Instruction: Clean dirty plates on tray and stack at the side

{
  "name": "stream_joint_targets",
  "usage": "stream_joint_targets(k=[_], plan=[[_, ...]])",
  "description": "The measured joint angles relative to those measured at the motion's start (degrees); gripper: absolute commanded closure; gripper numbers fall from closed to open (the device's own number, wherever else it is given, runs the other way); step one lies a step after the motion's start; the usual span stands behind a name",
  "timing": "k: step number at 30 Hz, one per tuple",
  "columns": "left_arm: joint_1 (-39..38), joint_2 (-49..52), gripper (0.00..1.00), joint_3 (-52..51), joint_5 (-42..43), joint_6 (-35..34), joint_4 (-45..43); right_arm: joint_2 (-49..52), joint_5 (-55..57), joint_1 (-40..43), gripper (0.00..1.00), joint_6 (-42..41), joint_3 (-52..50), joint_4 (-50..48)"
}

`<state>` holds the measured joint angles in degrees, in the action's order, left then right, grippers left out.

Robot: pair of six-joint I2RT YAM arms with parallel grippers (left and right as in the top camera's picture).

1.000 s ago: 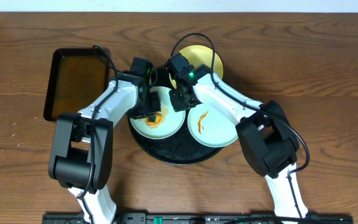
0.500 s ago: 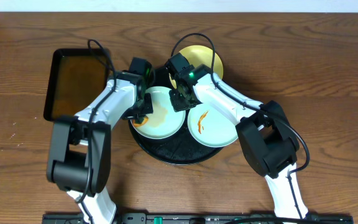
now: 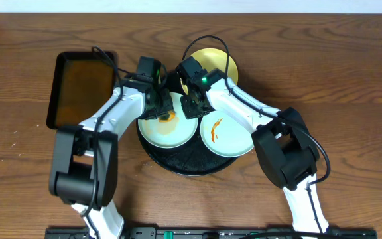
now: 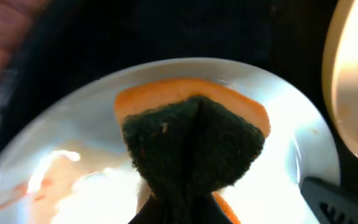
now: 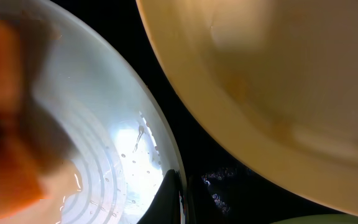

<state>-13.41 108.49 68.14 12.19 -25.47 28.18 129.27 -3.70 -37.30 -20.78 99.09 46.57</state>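
The round black tray (image 3: 178, 159) sits at frame centre, carrying the left mint plate (image 3: 171, 133) and the streaked right mint plate (image 3: 231, 136). The yellow plate (image 3: 219, 63) lies at its upper-right edge. The left jaws grip the sponge (image 4: 191, 143) against the left mint plate; the right jaws are clamped on that plate's upper-right rim.

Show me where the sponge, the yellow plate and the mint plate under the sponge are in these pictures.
sponge (image 4: 191, 143), left wrist view, on its dark green scouring side.
yellow plate (image 3: 225, 66), overhead view, on its bare right part.
mint plate under the sponge (image 3: 180, 135), overhead view, on its pale lower right part.
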Motion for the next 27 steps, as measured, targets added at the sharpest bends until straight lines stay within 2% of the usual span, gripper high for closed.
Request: stream_joint_targets(k=[8,18,27], plan=[[-0.7,2.1,0.92,0.1,-0.4,-1.8,-0.3,0.0,0.0,0.0,0.99,0.0,0.0,0.0],[0.1,2.1,0.92,1.4,-18.1,-1.6,8.5,0.0,0.0,0.0,0.99,0.0,0.0,0.0],[1.7,0.9,0.93,1.1,-20.7,-1.3,11.4,0.0,-2.2,-0.4,0.99,0.0,0.0,-0.7]])
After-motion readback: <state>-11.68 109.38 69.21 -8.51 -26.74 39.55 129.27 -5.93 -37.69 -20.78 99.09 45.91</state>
